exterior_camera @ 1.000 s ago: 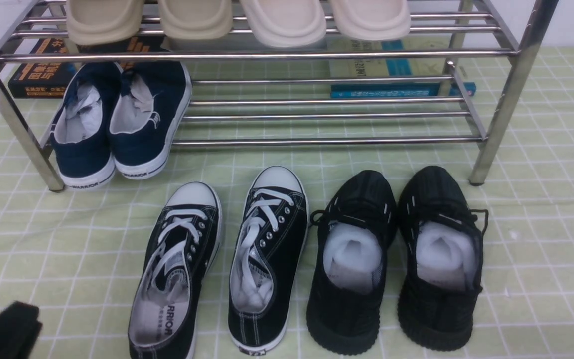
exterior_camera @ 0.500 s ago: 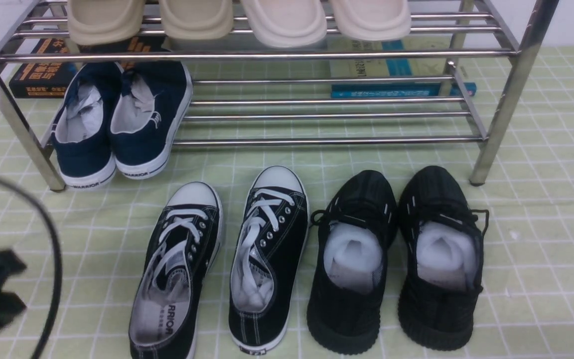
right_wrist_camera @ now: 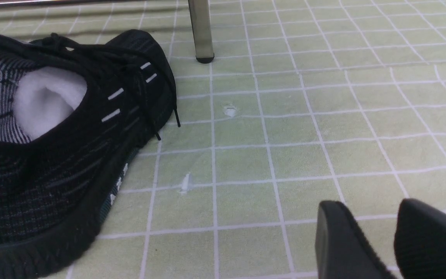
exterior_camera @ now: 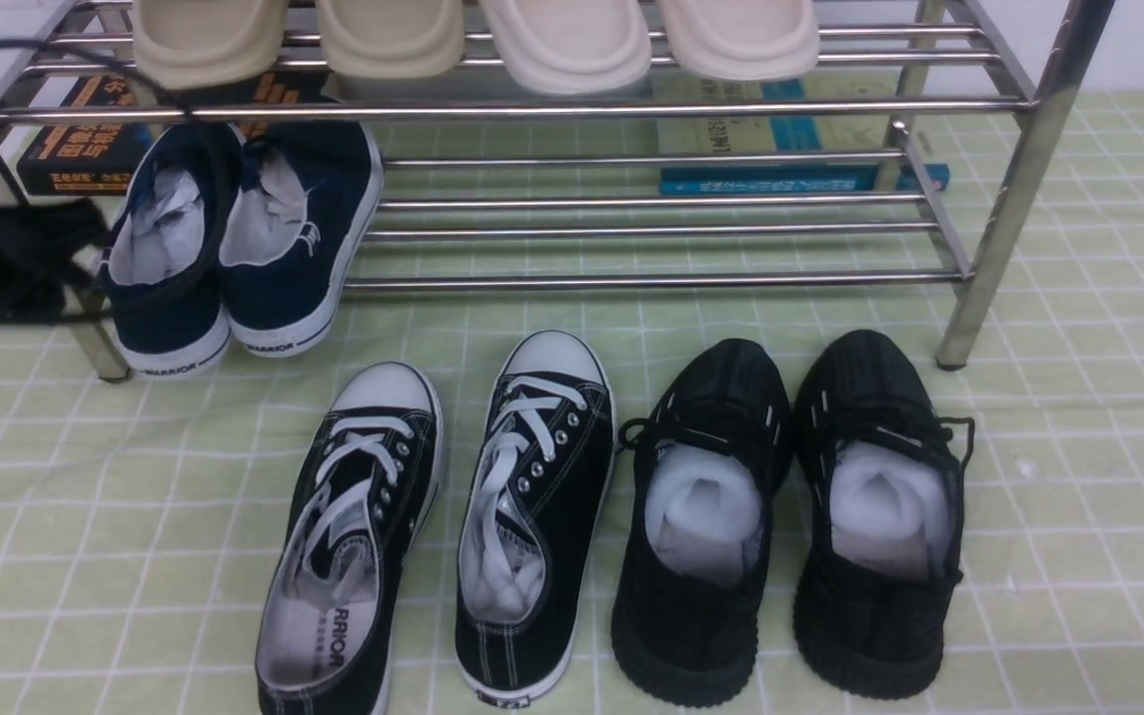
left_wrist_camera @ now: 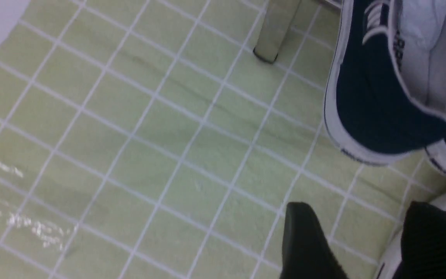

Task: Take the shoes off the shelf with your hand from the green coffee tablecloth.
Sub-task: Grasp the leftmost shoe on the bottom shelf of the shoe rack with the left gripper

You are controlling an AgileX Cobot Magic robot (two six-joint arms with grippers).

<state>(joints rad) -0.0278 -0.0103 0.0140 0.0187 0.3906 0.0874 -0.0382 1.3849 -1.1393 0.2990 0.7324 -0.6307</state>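
Observation:
The navy-blue shoes sit side by side at the left end of the lower tier of the chrome shelf, heels toward me. My left gripper is a blurred black mass at the left edge, right beside the left shoe and the shelf's leg. In the left wrist view the left gripper is open over bare green tablecloth, with a navy shoe a short way ahead. The right gripper is open and empty, low over the cloth.
Beige slippers fill the top tier. Black lace-up sneakers and black knit shoes stand on the cloth in front of the shelf. Books lie behind the shelf. A shelf leg stands ahead of the right gripper.
My left arm has travelled from the lower left corner forward to the shelf's left leg, beside the navy shoes. The shoes have not moved.

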